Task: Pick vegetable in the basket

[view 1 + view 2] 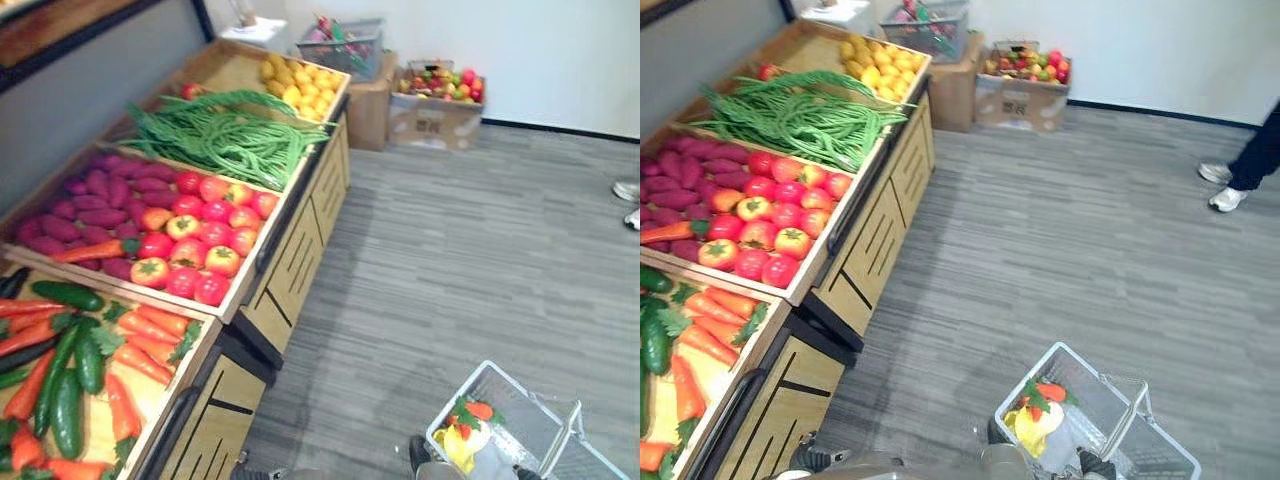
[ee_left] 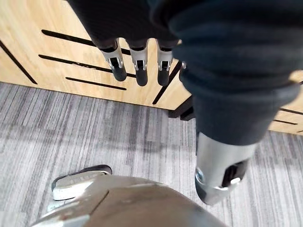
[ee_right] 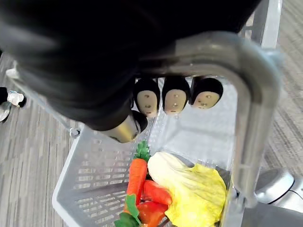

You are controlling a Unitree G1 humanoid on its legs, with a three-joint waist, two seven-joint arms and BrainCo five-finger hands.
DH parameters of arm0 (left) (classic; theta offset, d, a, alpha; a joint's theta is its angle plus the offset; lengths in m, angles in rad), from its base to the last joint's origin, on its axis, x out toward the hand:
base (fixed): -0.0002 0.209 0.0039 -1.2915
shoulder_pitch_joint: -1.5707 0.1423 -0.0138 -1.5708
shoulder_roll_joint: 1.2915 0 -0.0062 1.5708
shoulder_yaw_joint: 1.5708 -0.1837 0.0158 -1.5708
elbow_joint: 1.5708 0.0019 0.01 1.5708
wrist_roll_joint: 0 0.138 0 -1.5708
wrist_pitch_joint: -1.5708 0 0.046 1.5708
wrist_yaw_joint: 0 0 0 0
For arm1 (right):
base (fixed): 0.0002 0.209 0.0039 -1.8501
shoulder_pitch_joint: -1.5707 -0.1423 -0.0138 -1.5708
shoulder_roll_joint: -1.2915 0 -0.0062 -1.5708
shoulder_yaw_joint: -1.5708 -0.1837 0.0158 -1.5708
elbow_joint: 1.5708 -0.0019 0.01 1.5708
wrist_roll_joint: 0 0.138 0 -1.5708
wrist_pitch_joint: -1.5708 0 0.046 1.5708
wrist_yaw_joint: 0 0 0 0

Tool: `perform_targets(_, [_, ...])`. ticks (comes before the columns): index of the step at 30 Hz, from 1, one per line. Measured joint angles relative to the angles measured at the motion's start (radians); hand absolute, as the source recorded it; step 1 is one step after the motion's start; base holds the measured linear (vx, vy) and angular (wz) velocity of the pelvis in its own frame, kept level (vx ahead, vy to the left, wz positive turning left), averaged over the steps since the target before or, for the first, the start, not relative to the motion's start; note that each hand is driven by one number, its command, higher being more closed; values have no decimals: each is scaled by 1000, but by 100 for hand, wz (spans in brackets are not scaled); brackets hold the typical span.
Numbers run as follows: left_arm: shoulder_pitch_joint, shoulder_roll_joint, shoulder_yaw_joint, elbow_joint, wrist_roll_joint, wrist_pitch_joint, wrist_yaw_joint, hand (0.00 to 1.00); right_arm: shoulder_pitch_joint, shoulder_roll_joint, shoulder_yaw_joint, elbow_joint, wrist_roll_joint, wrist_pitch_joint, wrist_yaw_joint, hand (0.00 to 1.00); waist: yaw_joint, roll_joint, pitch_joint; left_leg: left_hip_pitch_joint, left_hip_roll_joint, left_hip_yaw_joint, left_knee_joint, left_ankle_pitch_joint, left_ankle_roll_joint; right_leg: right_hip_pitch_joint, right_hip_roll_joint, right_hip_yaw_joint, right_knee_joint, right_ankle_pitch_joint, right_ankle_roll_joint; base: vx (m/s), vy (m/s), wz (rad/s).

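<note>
A grey wire basket (image 1: 1061, 351) hangs low at my right side over the carpet. Inside lie a carrot (image 3: 136, 176), a pale yellow-green cabbage (image 3: 191, 189) and red vegetables (image 3: 156, 194). My right hand (image 3: 174, 98) is shut on the basket's grey handle (image 3: 247, 118), fingers curled round it. My left hand (image 2: 140, 59) hangs beside the wooden stall front (image 2: 52, 52), fingers straight and holding nothing. On the stall to my left are crates of carrots and cucumbers (image 1: 100, 360), tomatoes (image 1: 205, 240), purple sweet potatoes (image 1: 90, 200), long green beans (image 1: 225, 135) and yellow produce (image 1: 300, 85).
Cardboard boxes of mixed fruit (image 1: 437, 95) and another wire basket (image 1: 345, 45) stand against the far wall. A person's leg and shoes (image 1: 1230, 185) show at the right. Grey carpet (image 1: 470, 260) stretches between the stall and the wall.
</note>
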Motion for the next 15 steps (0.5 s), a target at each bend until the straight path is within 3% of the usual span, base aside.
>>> perform_targets(1, [-3, 0, 2, 3, 0, 0, 0, 0, -5, 2, -1, 0, 0, 0, 0, 100, 1, 3, -1, 1, 0, 29, -36, -27, 6, -26, 2, 20, -1, 16, 15, -121, 235, -58])
perform_targets(4, [-3, 2, 7, 12, 1, 3, 2, 0, -4, 16, -1, -13, 0, -1, 0, 100, 3, -21, -5, 0, -26, 91, -61, -23, 13, -75, -11, 63, 1, 42, 7, -94, 97, -65])
perform_targets(9, [-34, 6, 8, 12, 30, 3, 7, 0, 16, 39, 16, -83, 0, -1, 2, 100, 2, -34, -2, -2, -15, 189, -60, -32, 15, -137, 9, 94, 0, 78, -20, -4, 1, -59])
perform_targets(10, [-39, 5, 12, 10, 30, 3, 10, 0, 7, 50, 25, -91, 0, -1, 2, 100, 4, -31, -4, -5, 11, 232, -61, -32, 14, -161, 25, -14, 3, 106, -61, 44, -80, -99])
perform_targets(11, [-40, 5, 19, 5, 30, 3, 10, 0, -11, 55, 30, -93, 0, -6, 2, 100, 7, -31, -2, -5, 34, 279, -61, -32, 13, -176, 22, -170, 8, 86, -156, 51, -91, -105])
perform_targets(12, [-40, 4, 22, 0, 30, 3, 10, 0, -21, 54, 28, -95, 0, -7, 2, 100, 6, -27, 1, 0, 44, 299, -62, -32, 13, -185, 7, -272, 29, 62, -187, 81, -83, -107])
perform_targets(13, [-38, 0, 22, -6, 30, 3, 9, 0, -35, 55, 20, -95, 1, -7, 0, 100, 7, -26, 3, 20, 63, 334, -58, -32, 10, -203, -27, -446, 101, 36, -227, 98, -41, -78])
perform_targets(14, [-36, 4, 24, -7, 30, 3, 9, 0, -33, 56, 20, -95, 1, -8, -2, 100, 7, -33, 2, 34, 61, 341, -55, -33, 9, -201, -40, -485, 124, 46, -222, 132, -23, -84])
perform_targets(15, [-36, 7, 33, -7, 30, 3, 9, 0, -26, 53, 19, -85, 1, -8, -2, 100, 7, -38, 2, 55, 63, 342, -45, -34, 7, -185, -31, -489, 137, 71, -180, 113, -68, -75])
